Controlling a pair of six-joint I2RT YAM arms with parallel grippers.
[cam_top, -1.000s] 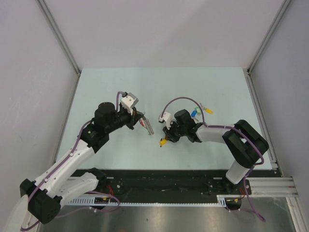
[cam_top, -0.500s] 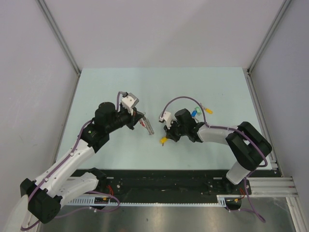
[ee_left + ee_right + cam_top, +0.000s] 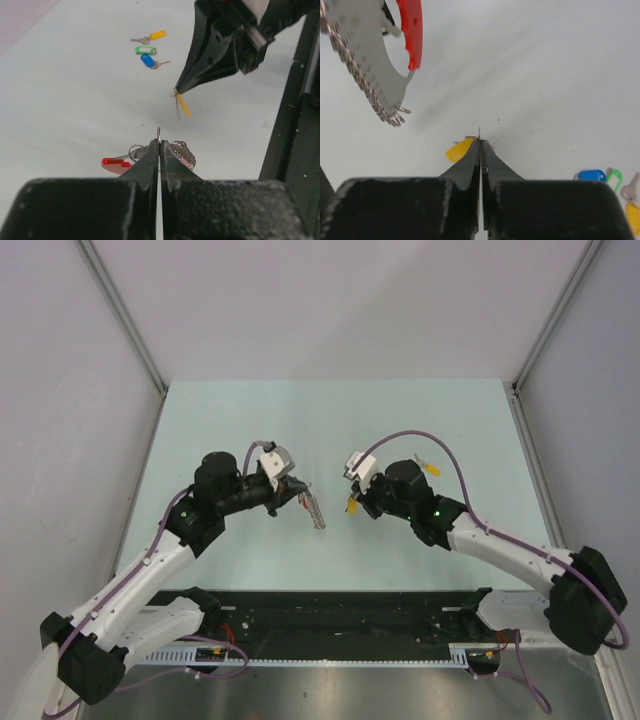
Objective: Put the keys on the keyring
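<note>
My left gripper (image 3: 297,487) is shut on a thin metal ring (image 3: 159,133) of the keyring. Its red tag (image 3: 116,165) and silvery chain (image 3: 184,154) hang beside the fingers; the chain (image 3: 315,511) also shows in the top view. My right gripper (image 3: 352,503) is shut on a yellow-headed key (image 3: 459,149), held a short way right of the keyring, apart from it. That key (image 3: 183,105) also shows in the left wrist view. The keyring's red tag (image 3: 412,30) and chain (image 3: 365,85) hang at the right wrist view's upper left. A yellow key (image 3: 157,35), a green key (image 3: 145,50) and a blue key (image 3: 148,60) lie on the table.
The loose keys lie behind the right arm; one yellow key (image 3: 428,466) shows in the top view. The pale table (image 3: 220,420) has metal posts at its back corners and a black rail (image 3: 350,615) along its near edge.
My right gripper has lifted the yellow key off the table and moved up and right; its arm has stretched out to the right. My left gripper has shifted slightly right with the keyring.
</note>
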